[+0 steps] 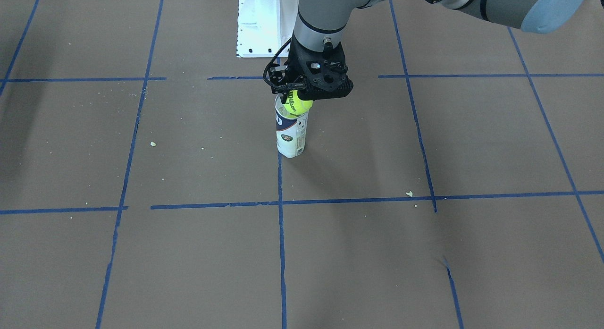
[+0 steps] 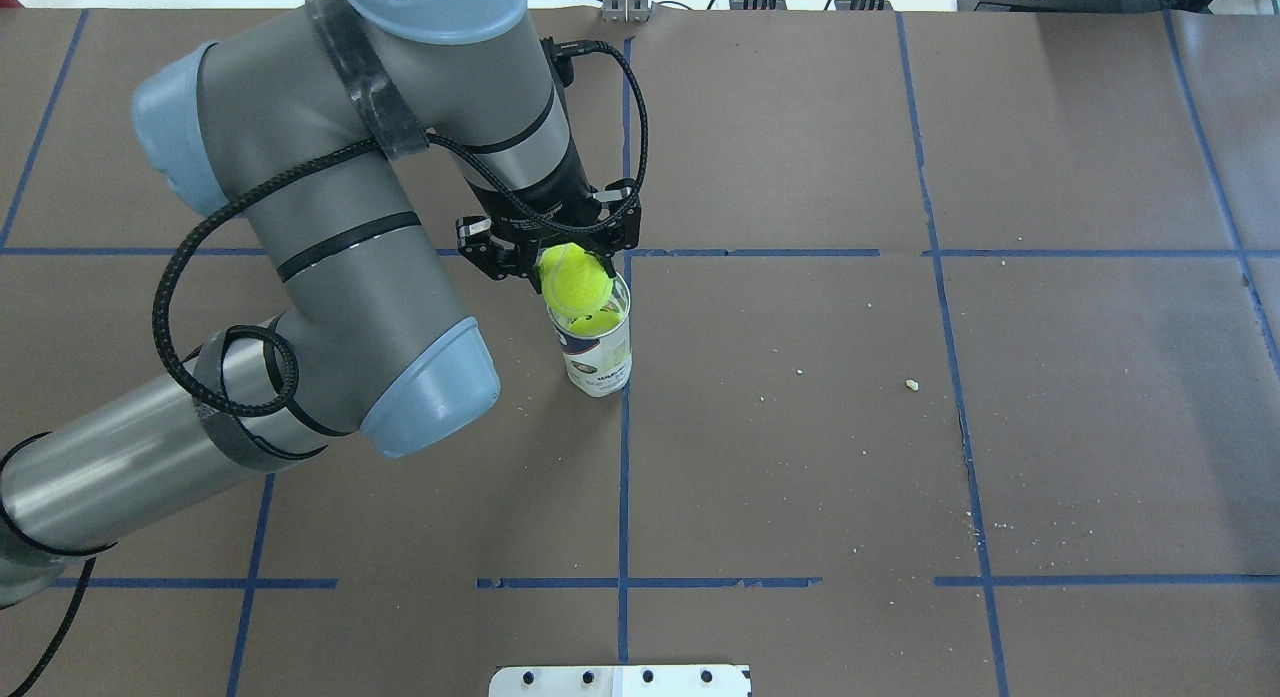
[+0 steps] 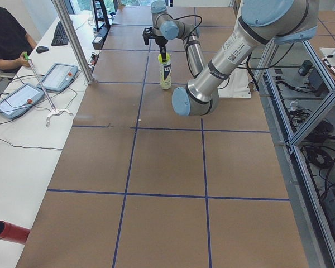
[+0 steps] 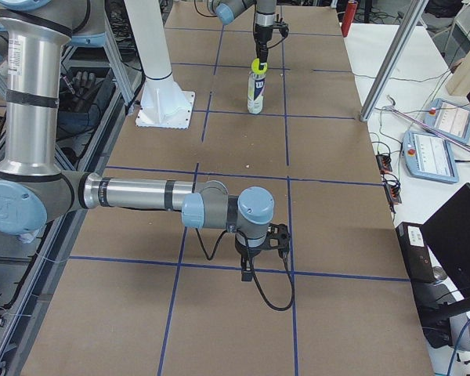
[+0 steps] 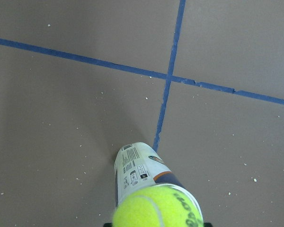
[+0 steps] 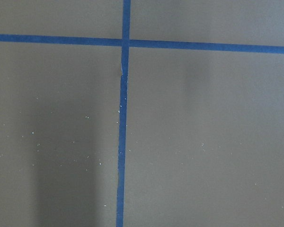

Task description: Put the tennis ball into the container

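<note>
The yellow-green tennis ball (image 1: 298, 104) with its black Wilson logo sits right at the mouth of the container (image 1: 292, 133), a clear can with a white and navy label that stands upright on a blue tape line. My left gripper (image 1: 296, 98) is shut on the ball from above. From overhead, the ball (image 2: 573, 282) covers the far-left part of the can's silvery rim (image 2: 618, 322). In the left wrist view the ball (image 5: 156, 208) fills the bottom edge over the can (image 5: 137, 165). My right gripper (image 4: 251, 270) hangs low over the table far from the can; I cannot tell whether it is open or shut.
The white metal pedestal (image 1: 257, 22) stands just behind the can on the robot's side. Brown paper with blue tape lines (image 6: 122, 118) covers the table. Tablets and a seated person (image 3: 5, 33) are on the side bench.
</note>
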You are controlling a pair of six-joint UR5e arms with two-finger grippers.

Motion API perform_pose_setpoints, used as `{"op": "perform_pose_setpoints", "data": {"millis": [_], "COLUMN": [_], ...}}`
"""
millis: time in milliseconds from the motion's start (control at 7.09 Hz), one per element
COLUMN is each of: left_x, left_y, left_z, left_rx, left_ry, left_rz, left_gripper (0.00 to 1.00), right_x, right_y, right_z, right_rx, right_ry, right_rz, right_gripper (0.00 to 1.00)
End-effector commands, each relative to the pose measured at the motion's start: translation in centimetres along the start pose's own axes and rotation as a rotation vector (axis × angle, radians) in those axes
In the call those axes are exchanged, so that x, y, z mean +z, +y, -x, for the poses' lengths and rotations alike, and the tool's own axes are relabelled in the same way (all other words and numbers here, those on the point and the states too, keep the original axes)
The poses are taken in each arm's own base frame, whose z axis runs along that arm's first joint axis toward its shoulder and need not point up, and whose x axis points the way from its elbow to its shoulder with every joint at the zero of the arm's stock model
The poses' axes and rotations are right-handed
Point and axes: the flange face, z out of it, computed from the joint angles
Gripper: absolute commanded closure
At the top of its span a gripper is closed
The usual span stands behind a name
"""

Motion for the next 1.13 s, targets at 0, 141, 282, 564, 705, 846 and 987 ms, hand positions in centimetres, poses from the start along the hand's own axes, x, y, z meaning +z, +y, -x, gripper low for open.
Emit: {"op": "perform_pose_setpoints", "data": {"millis": [0, 141, 282, 564, 705, 846, 987], "left_x": [0.1, 0.3, 0.0, -0.8, -1.2, -2.1, -3.9], "left_y": [0.2, 0.0, 0.2, 0.5, 0.3, -0.6, -2.6], "left_z": [-0.1, 0.0, -0.1, 0.0, 0.3, 1.6, 4.5], "left_rx": [0.012, 0.017, 0.018, 0.025, 0.031, 0.033, 0.134], "left_ry": [0.007, 0.007, 0.019, 0.033, 0.037, 0.042, 0.036], "left_rz": [0.003, -0.003, -0.006, -0.014, -0.022, -0.045, -0.088], "left_gripper": [0.76, 0.01, 0.0, 0.0, 0.0, 0.0, 0.0], "right_x": [0.0, 0.0, 0.0, 0.0, 0.0, 0.0, 0.0], "right_y": [0.0, 0.0, 0.0, 0.0, 0.0, 0.0, 0.0], "right_z": [0.0, 0.0, 0.0, 0.0, 0.0, 0.0, 0.0], "right_rx": [0.0, 0.0, 0.0, 0.0, 0.0, 0.0, 0.0], "right_ry": [0.0, 0.0, 0.0, 0.0, 0.0, 0.0, 0.0], "right_rz": [0.0, 0.0, 0.0, 0.0, 0.0, 0.0, 0.0], "right_gripper": [0.0, 0.0, 0.0, 0.0, 0.0, 0.0, 0.0]}}
